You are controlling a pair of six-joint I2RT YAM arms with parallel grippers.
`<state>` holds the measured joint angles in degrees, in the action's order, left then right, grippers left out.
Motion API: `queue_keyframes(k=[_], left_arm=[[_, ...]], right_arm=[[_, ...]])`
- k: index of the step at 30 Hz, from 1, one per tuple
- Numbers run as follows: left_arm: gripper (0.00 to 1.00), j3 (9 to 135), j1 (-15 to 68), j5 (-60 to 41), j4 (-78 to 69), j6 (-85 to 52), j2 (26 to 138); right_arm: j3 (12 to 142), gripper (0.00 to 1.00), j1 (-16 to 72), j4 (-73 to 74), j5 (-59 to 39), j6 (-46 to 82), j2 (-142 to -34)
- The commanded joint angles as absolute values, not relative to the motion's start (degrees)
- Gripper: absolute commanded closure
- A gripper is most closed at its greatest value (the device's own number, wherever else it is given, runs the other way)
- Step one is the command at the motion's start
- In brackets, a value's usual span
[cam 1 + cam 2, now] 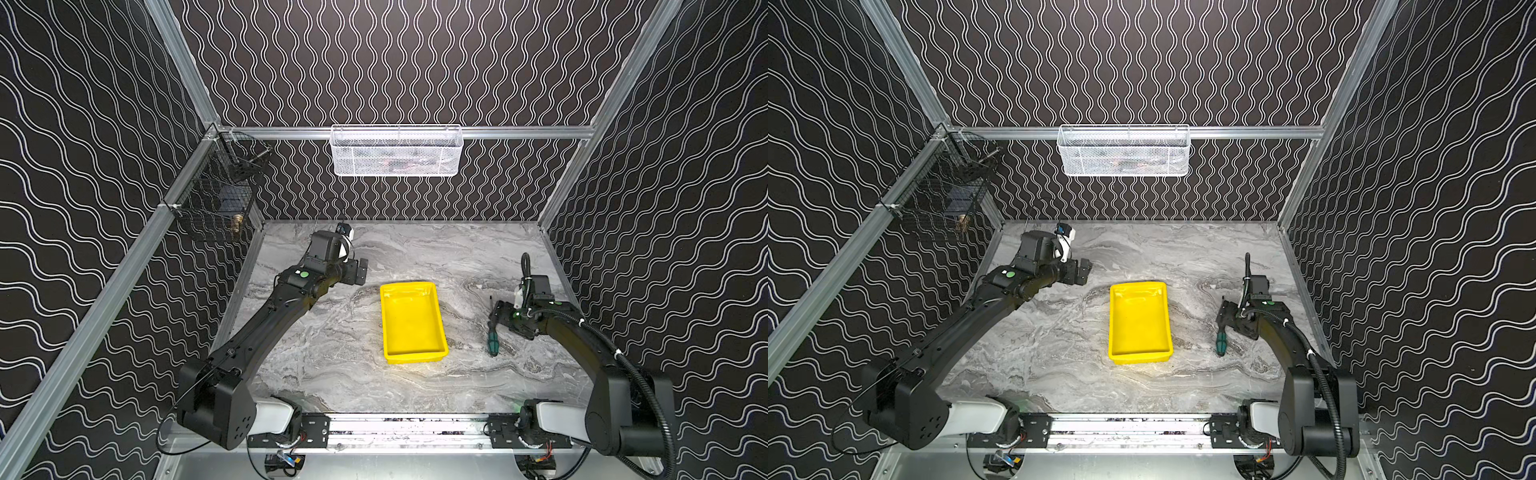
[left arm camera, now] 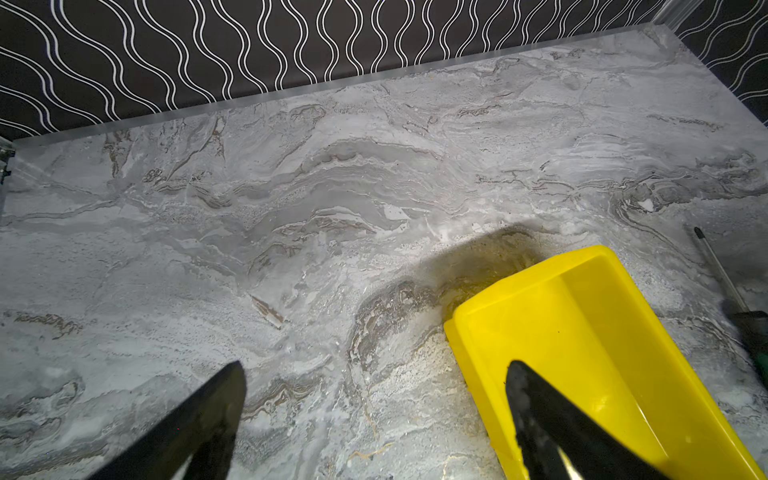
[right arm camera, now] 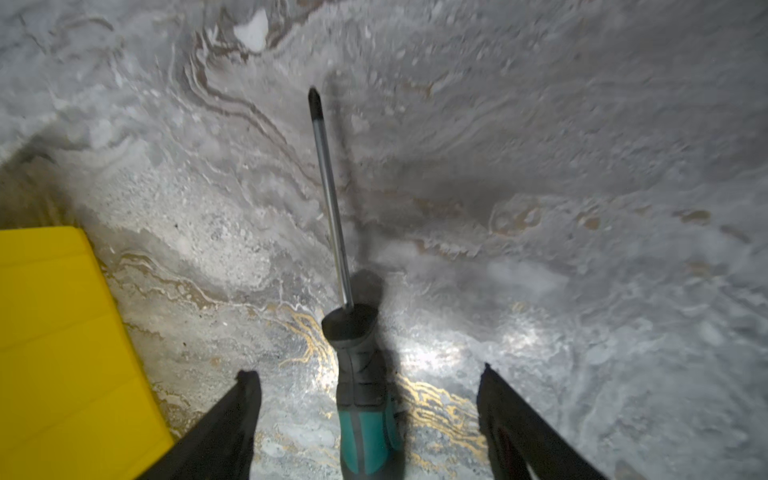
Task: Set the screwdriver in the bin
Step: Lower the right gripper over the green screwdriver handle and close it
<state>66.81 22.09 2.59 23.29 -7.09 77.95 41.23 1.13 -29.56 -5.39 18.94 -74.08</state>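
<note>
We've got the marble table [image 1: 332, 374] with only two loose things on it. The left arm [image 1: 266, 324] hangs toward the back, left of the bin [image 1: 411, 320], which sits mid-table and looks empty. The left gripper [image 2: 376, 365] has its fingers spread with nothing between them, so we're ignoring it.

The right gripper [image 3: 366, 370] is the one doing the work. It's low over the screwdriver [image 1: 493, 340], jaws apart, one finger on each side of the handle [image 3: 365, 407], and neither touches it as far as the wrist view shows. The screwdriver lies flat on the table near the bin's right side, apart from it, with its shaft [image 3: 330, 195] pointing toward the back.

We reckon the step here is the grab. To do it well we'd close square on the fat striped part of the handle, not up by the collar or on the thin shaft, since a round handle will probably roll or pivot out of an off-centre pinch. Get low enough that the fingers meet the widest part and squeeze firmly. Then lift straight up to clear the bin's rim before swinging over.
</note>
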Motion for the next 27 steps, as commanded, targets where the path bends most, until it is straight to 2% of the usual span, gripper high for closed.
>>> queue_keyframes(k=[1,9,27], left_arm=[[0.01,67.73,22.05,3.50,23.77,-5.99,78.61],[0.01,67.55,22.06,5.87,24.17,-5.53,78.35],[0.01,67.40,22.06,6.68,24.43,-5.34,78.26]], right_arm=[[40.84,0.18,4.09,-28.30,-2.62,22.00,-74.91],[40.49,0.32,11.36,-30.46,4.51,25.96,-77.78],[39.81,0.57,12.65,-29.98,6.42,25.71,-80.76]])
